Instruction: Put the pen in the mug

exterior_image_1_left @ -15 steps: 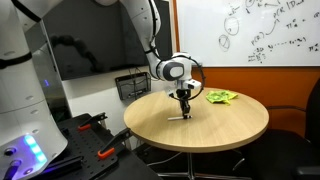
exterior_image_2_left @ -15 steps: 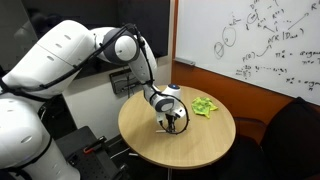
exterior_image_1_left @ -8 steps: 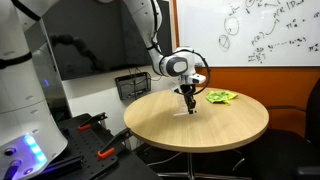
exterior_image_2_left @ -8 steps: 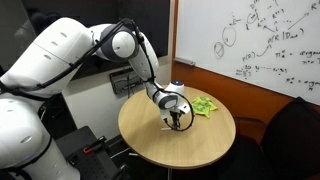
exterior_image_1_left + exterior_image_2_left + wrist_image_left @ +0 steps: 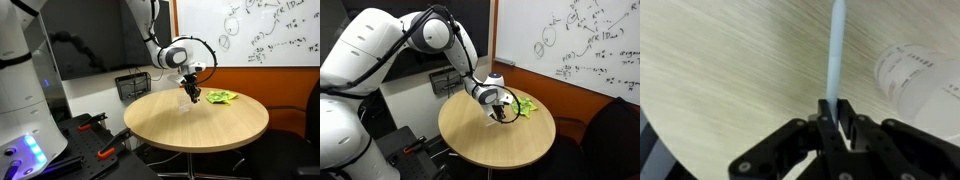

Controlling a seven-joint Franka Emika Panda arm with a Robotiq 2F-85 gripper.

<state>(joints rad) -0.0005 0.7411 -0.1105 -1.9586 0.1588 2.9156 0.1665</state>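
Seen from the wrist, the claw (image 5: 836, 112) is clamped narrowly on one end of a pale pen (image 5: 835, 50), which points away over the round wooden table (image 5: 720, 70). A white mug (image 5: 915, 75) is near the pen, not touching it.

The round light-wood tabletop (image 5: 170, 122) is viewed from a distance in both exterior views, with the white wall-mounted whiteboard (image 5: 260, 30) behind it. In an exterior view the tabletop (image 5: 480, 135) is looked down on from higher up, and the whiteboard (image 5: 570, 40) is seen obliquely. In the wrist view a patch of tabletop (image 5: 720, 70) is seen closely from above, framed over the black tool (image 5: 837, 112) at the bottom edge.
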